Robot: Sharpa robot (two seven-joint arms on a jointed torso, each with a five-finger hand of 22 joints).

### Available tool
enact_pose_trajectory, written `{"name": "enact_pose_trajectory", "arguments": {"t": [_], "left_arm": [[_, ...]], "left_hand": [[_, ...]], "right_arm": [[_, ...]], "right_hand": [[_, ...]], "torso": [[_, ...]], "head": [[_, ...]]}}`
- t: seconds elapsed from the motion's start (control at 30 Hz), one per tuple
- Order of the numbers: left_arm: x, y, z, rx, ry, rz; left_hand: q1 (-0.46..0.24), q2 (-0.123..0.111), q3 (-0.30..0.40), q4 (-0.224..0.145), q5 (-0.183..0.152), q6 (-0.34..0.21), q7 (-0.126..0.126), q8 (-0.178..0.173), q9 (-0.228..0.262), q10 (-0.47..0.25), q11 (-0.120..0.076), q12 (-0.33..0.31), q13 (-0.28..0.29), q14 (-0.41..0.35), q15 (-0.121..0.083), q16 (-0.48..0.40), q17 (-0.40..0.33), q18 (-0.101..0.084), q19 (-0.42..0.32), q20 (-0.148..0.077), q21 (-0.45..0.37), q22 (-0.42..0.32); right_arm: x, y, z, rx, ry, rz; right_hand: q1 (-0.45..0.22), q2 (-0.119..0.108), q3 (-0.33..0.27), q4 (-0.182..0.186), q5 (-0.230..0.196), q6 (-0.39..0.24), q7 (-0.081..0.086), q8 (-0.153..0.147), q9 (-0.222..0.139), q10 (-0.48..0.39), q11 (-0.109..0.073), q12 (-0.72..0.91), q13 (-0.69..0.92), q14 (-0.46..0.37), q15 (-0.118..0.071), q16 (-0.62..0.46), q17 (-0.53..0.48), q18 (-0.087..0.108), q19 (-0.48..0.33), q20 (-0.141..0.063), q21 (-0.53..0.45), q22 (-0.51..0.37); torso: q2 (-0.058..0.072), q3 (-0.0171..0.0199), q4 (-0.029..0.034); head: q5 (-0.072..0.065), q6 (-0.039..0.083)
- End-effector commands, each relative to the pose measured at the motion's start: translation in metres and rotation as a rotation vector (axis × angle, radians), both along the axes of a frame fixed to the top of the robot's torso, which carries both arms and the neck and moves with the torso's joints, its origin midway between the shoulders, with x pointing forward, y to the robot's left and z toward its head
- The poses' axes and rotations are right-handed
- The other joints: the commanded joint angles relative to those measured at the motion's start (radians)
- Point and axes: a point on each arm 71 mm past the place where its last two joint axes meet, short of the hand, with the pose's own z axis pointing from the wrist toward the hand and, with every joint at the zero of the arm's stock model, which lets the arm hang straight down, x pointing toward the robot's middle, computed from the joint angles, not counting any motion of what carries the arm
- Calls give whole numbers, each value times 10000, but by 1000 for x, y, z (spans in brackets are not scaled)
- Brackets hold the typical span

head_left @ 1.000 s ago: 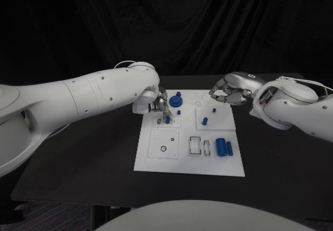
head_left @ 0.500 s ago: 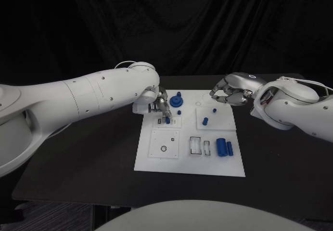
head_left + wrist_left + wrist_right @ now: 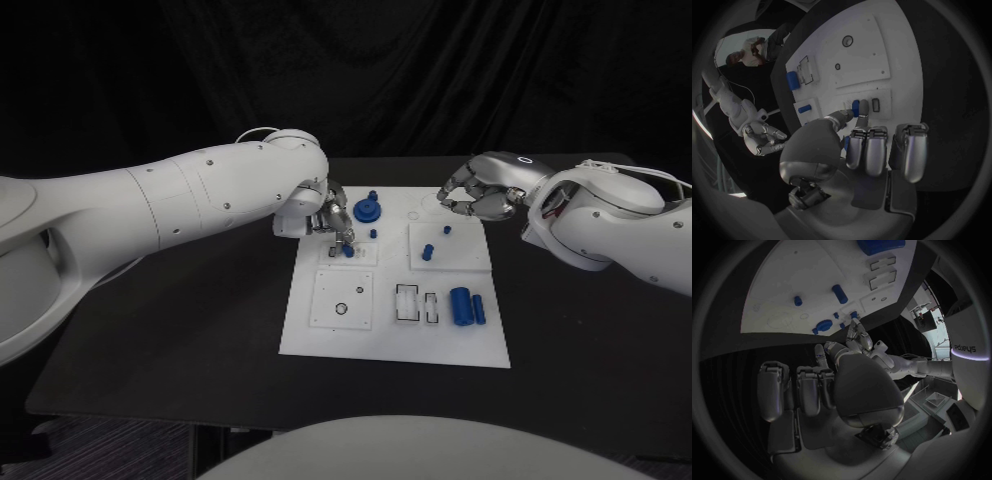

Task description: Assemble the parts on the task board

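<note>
Black table [image 3: 173, 330]: my left hand [image 3: 329, 222] pinches a small blue part [image 3: 856, 108] upright over the task board [image 3: 392, 345]; right hand [image 3: 476, 195], curled closed on nothing, hovers farther right.

I can read one word, "sharpa", in small dark letters on the robot's white body in the right wrist view; no other text is legible.

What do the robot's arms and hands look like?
Both arms are fat, smooth white shells with tiny dark screw dots. The left hand and right hand are shiny silver metal with dark grey pads. A thin white cable loops along the right arm.
</note>
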Motion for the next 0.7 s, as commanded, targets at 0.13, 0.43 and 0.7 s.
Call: {"name": "enact_pose_trajectory", "arguments": {"t": [0.13,0.43,0.7], "left_arm": [[-2,-2,-2,-593,-203,-39],[-2,0,-1,-788,-318,3],[-2,0,-1,-858,-363,22]], "left_hand": [[-212,-19,493,-368,84,-14,1,84,60,1064,-13,-5,2612,1075,-2,65,2634,45,705,0,-80,2375],[-495,-24,668,-423,-165,-116,44,70,89,1064,30,-5,2612,1075,36,65,2634,63,662,31,-160,2354],[-620,-5,705,-427,-339,-158,61,61,96,1064,49,-5,2612,1075,55,65,2634,75,632,49,-213,2339]], "right_arm": [[0,-2,-2,-115,141,-208],[0,-2,-4,-148,201,-221],[0,-1,-6,-162,254,-218]], "right_hand": [[-53,5,73,-9,40,106,-8,-3,1,1041,61,27,2633,1060,81,29,2634,150,404,68,-106,2225],[-53,5,81,-16,40,118,-11,2,3,1041,58,27,2633,1060,80,29,2634,150,404,67,-106,2225],[-47,-1,90,-31,40,123,-14,3,4,1041,56,27,2633,1060,78,29,2634,165,374,67,-161,2205]], "torso": [[-5,5,-1],[-5,7,1],[-4,11,-4]], "head": [[13,-2],[39,-2],[74,-2]]}}
